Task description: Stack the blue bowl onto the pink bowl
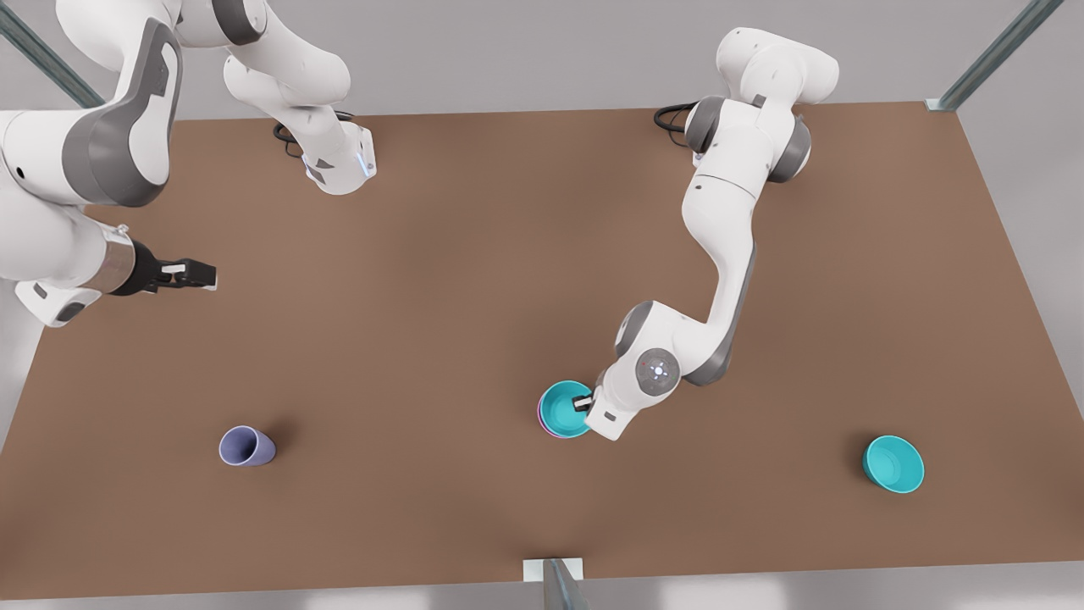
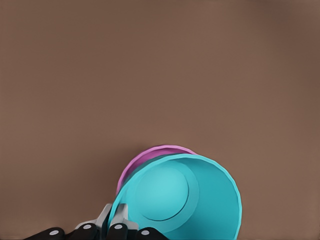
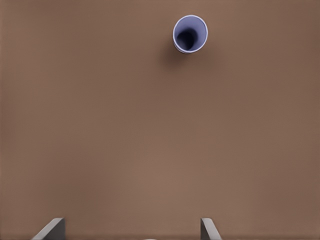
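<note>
L end effector (image 1: 584, 403) at mid-near surface (image 1: 474, 280), fingers (image 2: 119, 216) clamped on rim of blue bowl (image 1: 565, 408); blue bowl sits nested in pink bowl (image 2: 145, 161), pink rim peeking out on one side; R end effector (image 1: 199, 274) hangs over far-left area in front view, waiting, fingers apart w/ nothing between; lavender cup (image 1: 246, 446) near-left, upright; second teal bowl (image 1: 893, 464) near-right, well apart from the stack.
</note>
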### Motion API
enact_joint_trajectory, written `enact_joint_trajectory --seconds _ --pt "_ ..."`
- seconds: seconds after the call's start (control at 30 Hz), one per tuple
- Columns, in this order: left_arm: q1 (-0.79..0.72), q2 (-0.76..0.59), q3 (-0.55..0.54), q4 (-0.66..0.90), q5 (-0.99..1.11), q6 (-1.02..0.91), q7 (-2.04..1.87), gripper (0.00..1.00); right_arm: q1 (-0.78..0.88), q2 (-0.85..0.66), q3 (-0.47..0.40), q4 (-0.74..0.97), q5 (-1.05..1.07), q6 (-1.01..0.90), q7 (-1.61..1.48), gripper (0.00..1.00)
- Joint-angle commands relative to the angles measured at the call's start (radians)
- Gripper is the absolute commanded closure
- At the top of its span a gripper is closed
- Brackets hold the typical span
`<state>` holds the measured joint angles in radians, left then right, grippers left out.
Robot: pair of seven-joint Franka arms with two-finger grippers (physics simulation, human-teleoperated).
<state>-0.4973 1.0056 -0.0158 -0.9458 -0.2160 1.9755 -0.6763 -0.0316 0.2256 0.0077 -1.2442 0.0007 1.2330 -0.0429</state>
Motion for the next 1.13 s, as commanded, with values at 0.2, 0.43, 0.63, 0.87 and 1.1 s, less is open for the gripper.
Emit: enact_joint_trajectory --seconds 0.2,0.43,0.63,0.87,1.1 --pt "-0.001 0.001 -0.009 -0.004 -0.006 0.002 -0.215 0.79 0.001 0.0 0.0 0.0 0.001 -0.001 -0.008 0.0" --pt "-0.001 0.015 -0.016 -0.004 -0.005 -0.012 -0.213 0.79 0.001 0.003 0.0 0.0 0.001 0.0 -0.009 0.0" --pt "0.048 -0.034 -0.012 -0.001 0.004 -0.162 -0.155 0.0 -0.001 0.005 0.0 0.0 0.001 0.0 -0.012 0.0" --pt "0.379 -0.499 -0.054 -0.046 0.337 -0.773 0.578 0.0 -0.001 0.005 0.0 0.0 0.001 0.002 -0.012 0.0" --pt "0.431 -0.772 -0.118 -0.404 0.276 -0.621 0.593 0.0 0.001 0.005 0.0 0.0 0.001 0.002 -0.012 0.0"
